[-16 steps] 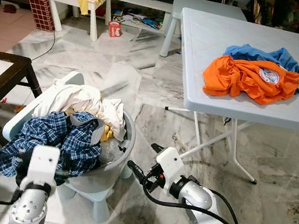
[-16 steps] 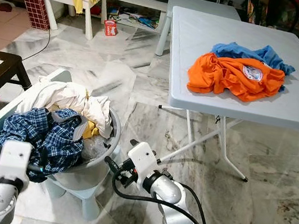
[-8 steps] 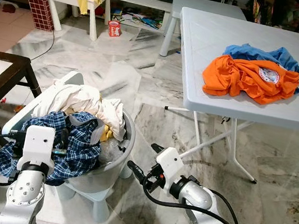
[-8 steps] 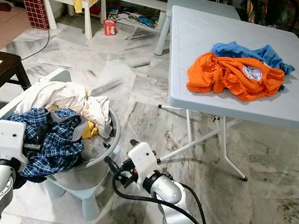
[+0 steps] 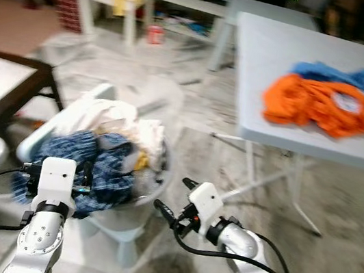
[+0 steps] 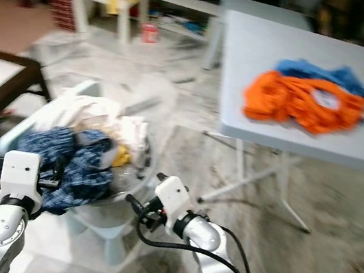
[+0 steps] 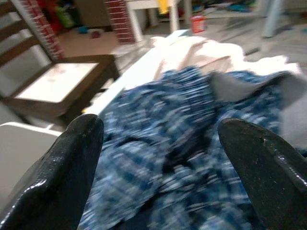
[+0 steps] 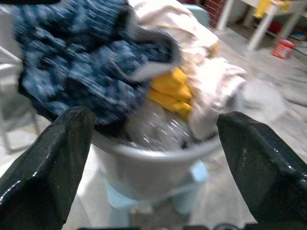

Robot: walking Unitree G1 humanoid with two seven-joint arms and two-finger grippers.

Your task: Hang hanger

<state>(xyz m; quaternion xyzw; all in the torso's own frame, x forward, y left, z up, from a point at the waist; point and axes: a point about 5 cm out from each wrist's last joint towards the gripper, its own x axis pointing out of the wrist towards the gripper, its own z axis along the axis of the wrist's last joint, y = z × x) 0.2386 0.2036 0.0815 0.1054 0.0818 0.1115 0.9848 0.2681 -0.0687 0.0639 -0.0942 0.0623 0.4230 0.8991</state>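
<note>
Two garments, an orange shirt [image 5: 322,107] and a blue one [image 5: 337,73] behind it, lie bunched near the middle of the white folding table [image 5: 286,49], well apart from our arms. Nearer to us, a grey laundry basket [image 8: 158,160] stands on a pale blue stool [image 5: 121,238] and is piled full: a blue checked shirt [image 7: 192,139] on our side, a white cloth [image 5: 119,116] behind it, a bit of yellow [image 8: 168,88] between them.

We do not see any hanger in these pictures, so we cannot say where it lies or how its long axis runs; perhaps it is buried in the pile, but this is only a guess.

Our left gripper [image 7: 163,158] is held low in front of the basket with its fingers wide apart, holding nothing, and it looks straight at the checked shirt, which is just beyond the tips. Our right gripper [image 8: 153,153] is near the basket rim on the other side, also spread wide and empty, pointing at the basket wall. Both are close to the pile; the left seems the better placed for the shirt. The head views are blurred.
</note>
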